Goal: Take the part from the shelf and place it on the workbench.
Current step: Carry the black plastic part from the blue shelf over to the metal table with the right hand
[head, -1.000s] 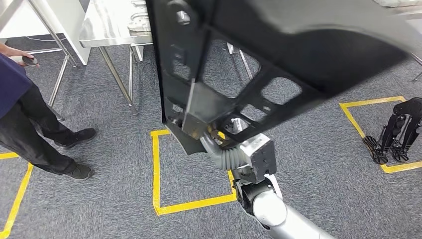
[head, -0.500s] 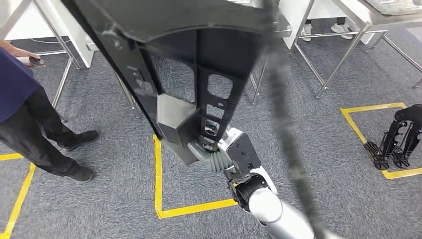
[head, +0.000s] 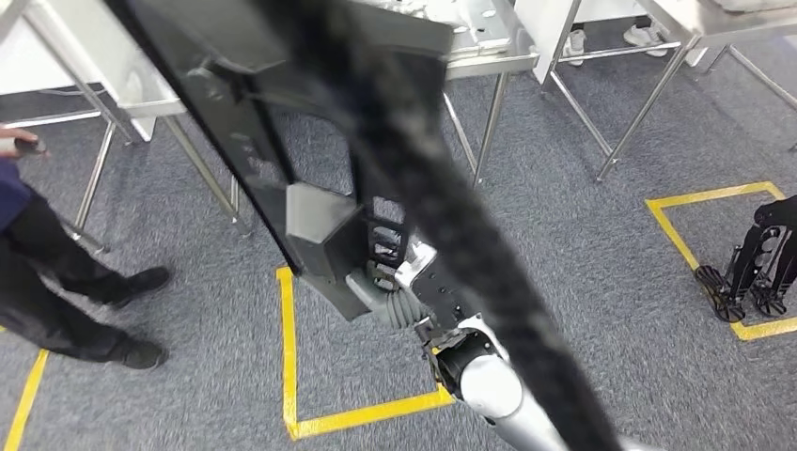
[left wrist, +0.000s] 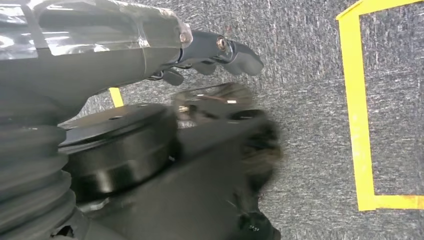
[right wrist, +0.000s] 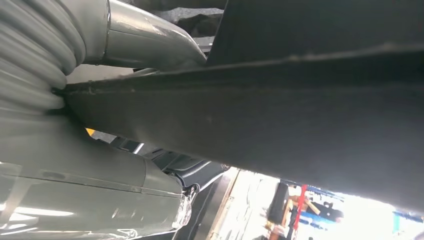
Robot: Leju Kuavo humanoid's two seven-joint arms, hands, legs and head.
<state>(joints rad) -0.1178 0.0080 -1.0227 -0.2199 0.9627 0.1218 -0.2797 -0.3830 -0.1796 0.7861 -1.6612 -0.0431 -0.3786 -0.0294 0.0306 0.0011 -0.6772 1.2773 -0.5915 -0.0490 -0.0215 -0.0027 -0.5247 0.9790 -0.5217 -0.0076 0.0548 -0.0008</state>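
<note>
A big black frame-like part (head: 282, 150) with cut-outs fills the upper left of the head view, and a separate blurred dark band slants across the picture close to the camera. My right hand (head: 381, 287) grips the part's lower end, above the grey carpet. In the right wrist view the grey thumb (right wrist: 150, 40) presses on the part's dark edge (right wrist: 300, 115). A steel workbench (head: 493, 58) stands behind the part. My left hand (left wrist: 220, 50) hangs over the carpet, its dark fingers apart and holding nothing.
A person in dark trousers (head: 56, 282) stands at the left, with a small object in one hand (head: 23, 143). A second steel table (head: 700, 23) is at the back right. A black folded stand (head: 757, 263) sits in a yellow-taped box. Yellow tape (head: 287, 357) marks the floor below the part.
The whole view has barely shifted, the steel tables still along the top. The part has swung in my right hand; a separate dark band now slants across the view, closer to the camera.
</note>
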